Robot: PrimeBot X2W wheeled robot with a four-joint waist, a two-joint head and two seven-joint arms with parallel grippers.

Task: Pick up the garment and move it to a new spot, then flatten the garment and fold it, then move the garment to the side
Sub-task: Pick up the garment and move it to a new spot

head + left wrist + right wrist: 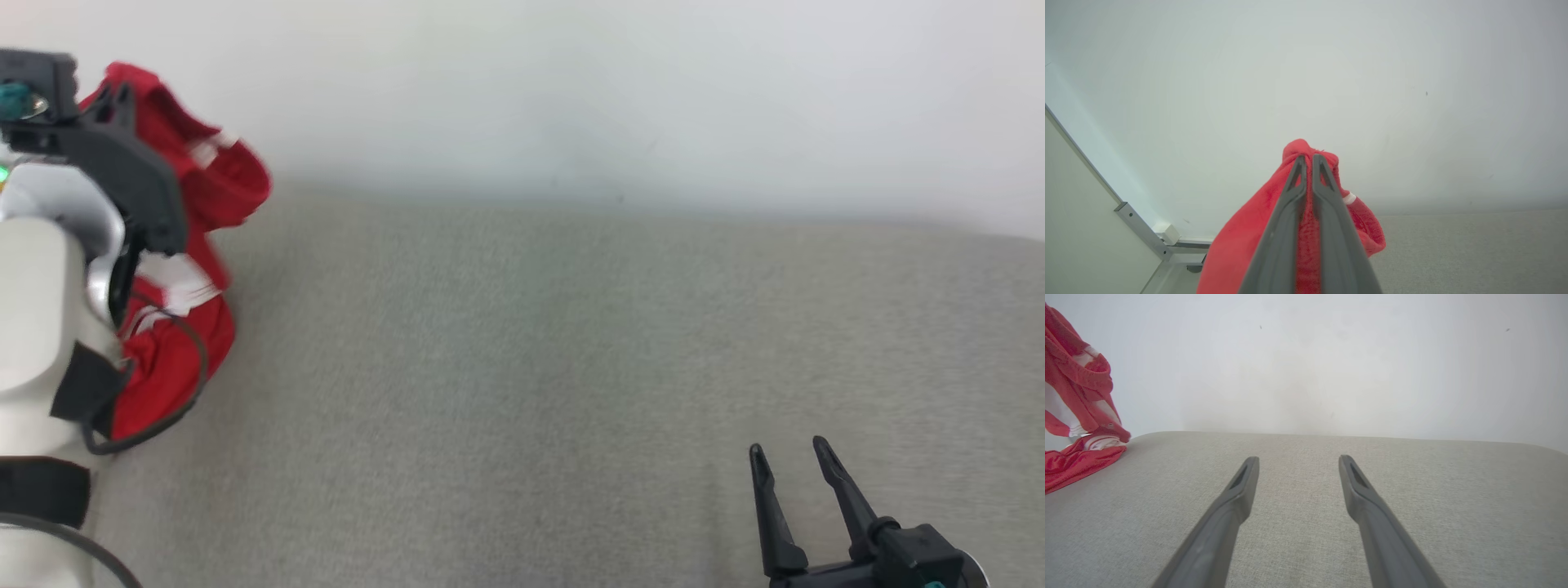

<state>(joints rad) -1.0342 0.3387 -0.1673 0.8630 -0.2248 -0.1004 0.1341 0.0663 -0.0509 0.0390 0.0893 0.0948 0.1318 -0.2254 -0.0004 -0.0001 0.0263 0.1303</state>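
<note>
The garment [224, 175] is red with white stripes. It hangs bunched at the far left of the head view, its lower part [167, 363] resting on the grey fabric surface [531, 367]. My left gripper [121, 96] is raised beside it, and in the left wrist view that gripper [1308, 157] is shut on a fold of the red cloth [1237, 245]. My right gripper [790, 451] stands open low at the right, nothing between its fingers. In the right wrist view the right gripper [1298, 458] hovers over bare fabric, the garment [1084, 459] far to its left.
A plain white wall [571, 90] rises behind the grey surface. A metal rail with a white corner piece [1145, 234] runs along the surface's left end. My pale left forearm [41, 310] and its black cable cover the lower left of the head view.
</note>
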